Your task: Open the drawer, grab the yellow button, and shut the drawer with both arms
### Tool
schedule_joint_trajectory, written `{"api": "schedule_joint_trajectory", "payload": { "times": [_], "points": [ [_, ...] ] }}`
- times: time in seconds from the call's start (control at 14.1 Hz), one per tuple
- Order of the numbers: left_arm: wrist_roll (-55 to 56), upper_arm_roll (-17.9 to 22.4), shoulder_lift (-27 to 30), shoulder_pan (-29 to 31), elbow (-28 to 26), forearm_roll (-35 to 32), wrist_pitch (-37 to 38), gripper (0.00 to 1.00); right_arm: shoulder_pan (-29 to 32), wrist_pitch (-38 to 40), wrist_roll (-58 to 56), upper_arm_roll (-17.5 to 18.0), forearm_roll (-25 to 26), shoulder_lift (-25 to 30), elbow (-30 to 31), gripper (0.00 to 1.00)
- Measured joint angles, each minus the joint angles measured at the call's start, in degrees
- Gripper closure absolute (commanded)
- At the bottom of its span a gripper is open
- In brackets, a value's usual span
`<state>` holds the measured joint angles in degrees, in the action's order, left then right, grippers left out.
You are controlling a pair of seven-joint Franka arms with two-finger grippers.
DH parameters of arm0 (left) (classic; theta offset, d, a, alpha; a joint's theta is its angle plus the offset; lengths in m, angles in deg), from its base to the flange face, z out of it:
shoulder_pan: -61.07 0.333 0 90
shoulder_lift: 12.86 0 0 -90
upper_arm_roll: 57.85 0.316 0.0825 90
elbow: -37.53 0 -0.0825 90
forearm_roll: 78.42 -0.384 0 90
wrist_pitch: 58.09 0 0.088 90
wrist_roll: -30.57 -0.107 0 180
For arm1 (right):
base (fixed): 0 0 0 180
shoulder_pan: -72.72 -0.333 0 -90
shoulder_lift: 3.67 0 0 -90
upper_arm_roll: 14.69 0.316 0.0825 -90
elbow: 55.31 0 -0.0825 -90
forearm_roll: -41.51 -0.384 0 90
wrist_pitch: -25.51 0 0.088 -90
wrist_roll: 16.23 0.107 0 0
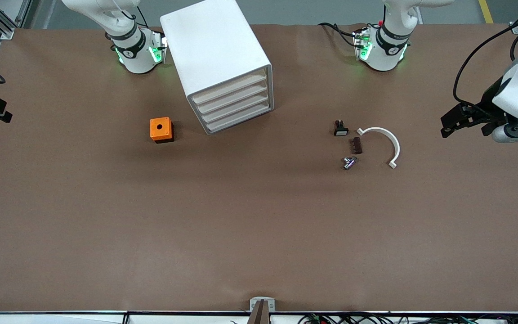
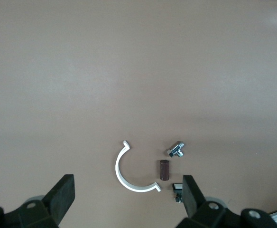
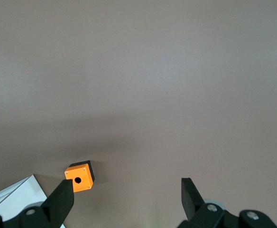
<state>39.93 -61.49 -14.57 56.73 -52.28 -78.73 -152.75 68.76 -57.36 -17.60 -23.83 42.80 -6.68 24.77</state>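
Front view: the white cabinet (image 1: 223, 63) stands on the brown desk (image 1: 259, 225), its top drawer (image 1: 232, 88) pushed in; the button can't be seen. The orange cube (image 1: 161, 129) sits beside it. The left claw (image 1: 448, 125) hangs at the desk's edge.

Left wrist view: left claw (image 2: 126, 197) spread wide over a white half-ring (image 2: 129, 171).

Right wrist view: right claw (image 3: 129, 199) wide open above the cube (image 3: 80, 176).

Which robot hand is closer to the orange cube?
Right. The right end effector hangs open over the table beside the orange cube; the left end effector waits open at the table's left-arm end.
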Motion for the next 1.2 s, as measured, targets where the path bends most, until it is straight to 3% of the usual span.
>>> {"api": "schedule_joint_trajectory", "payload": {
  "times": [0.28,0.78,1.2],
  "points": [
    [-0.7,-2.4,-1.2,-0.5,-0.8,0.8,4.4,0.0,0.0,0.0,0.0,-0.2,0.0,0.0,-0.2,0.0],
    [-7.5,-5.4,-5.8,-0.8,-4.5,15.3,6.1,0.0,0.0,0.0,0.0,0.0,0.1,0.0,-0.4,0.0],
    [-15.9,-10.7,-8.2,-0.9,-9.4,23.3,4.0,0.0,0.0,0.0,0.0,0.2,0.1,0.0,-0.4,0.0]
  ]
}}
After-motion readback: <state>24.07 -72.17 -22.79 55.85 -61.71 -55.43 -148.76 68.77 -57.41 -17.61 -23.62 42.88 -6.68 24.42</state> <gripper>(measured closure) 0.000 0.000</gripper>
